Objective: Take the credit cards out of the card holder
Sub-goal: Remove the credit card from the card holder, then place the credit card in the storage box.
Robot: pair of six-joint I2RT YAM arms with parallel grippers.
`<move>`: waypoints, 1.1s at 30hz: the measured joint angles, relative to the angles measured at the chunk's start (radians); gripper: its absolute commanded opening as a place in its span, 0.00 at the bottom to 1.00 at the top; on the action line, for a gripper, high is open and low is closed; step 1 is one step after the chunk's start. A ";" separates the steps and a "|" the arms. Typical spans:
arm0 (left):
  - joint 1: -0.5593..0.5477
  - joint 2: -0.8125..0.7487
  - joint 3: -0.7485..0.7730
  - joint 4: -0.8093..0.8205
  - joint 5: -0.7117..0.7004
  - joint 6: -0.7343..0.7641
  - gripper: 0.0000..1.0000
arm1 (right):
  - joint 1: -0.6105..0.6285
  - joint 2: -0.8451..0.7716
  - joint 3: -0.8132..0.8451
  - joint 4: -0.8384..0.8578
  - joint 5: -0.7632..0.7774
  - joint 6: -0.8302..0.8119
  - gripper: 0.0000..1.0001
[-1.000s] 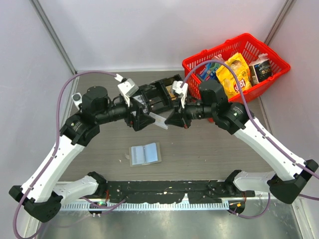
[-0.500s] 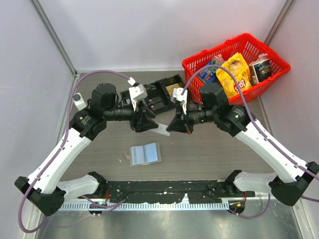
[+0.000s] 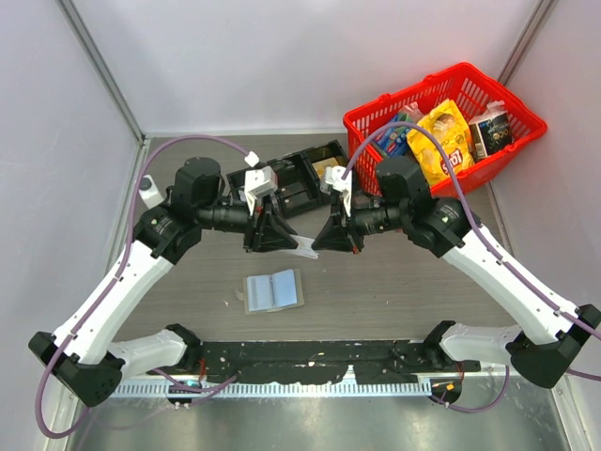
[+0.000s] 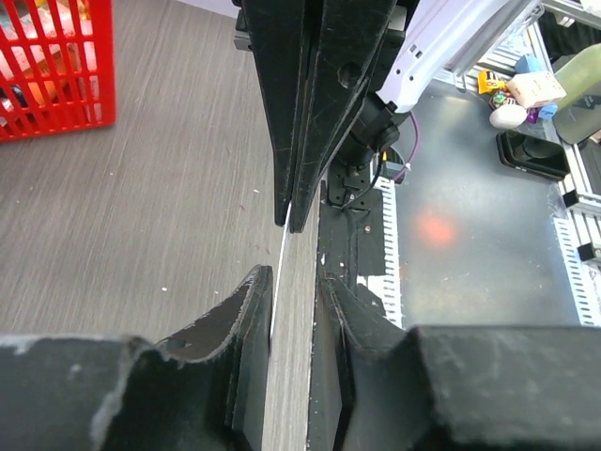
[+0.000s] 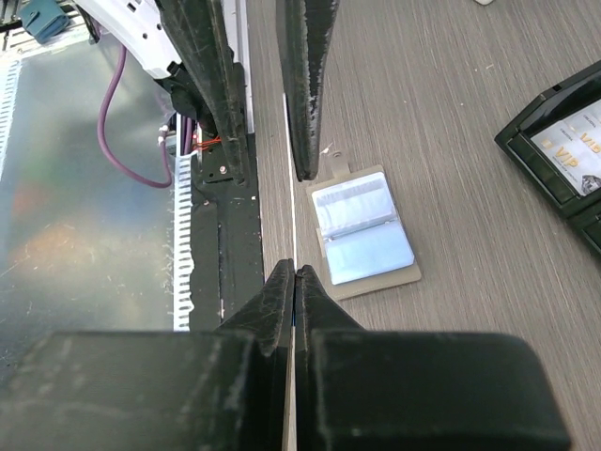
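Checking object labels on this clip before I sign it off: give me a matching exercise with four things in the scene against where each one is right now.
Things:
1. credit card
2. card holder
3. red basket
4. black tray

Places:
A. far right corner of the table
B. lying open on the table, near side
C. pinched in the right gripper
D. far side of the table, left of the basket

Pairs: 1-C, 2-B, 3-A, 4-D

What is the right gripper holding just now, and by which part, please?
A credit card, pinched at one end by the right gripper; its other end sits inside the closing left gripper.
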 measured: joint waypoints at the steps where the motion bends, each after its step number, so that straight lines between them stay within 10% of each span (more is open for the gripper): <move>1: 0.000 -0.002 0.000 -0.003 0.000 0.002 0.19 | 0.000 0.000 0.000 0.001 -0.001 0.000 0.01; 4: 0.003 -0.009 -0.008 -0.015 -0.005 0.023 0.00 | 0.000 0.000 0.000 0.004 -0.004 0.001 0.01; 8: 0.009 -0.010 -0.009 -0.031 -0.023 0.045 0.00 | 0.000 0.000 -0.008 0.009 -0.007 0.001 0.03; 21: 0.198 0.056 -0.053 -0.024 -0.169 0.033 0.00 | 0.000 -0.044 -0.081 0.060 0.193 0.105 0.73; 33: 0.322 0.536 0.130 0.063 -0.648 -0.148 0.00 | 0.000 -0.143 -0.237 0.127 0.414 0.296 0.74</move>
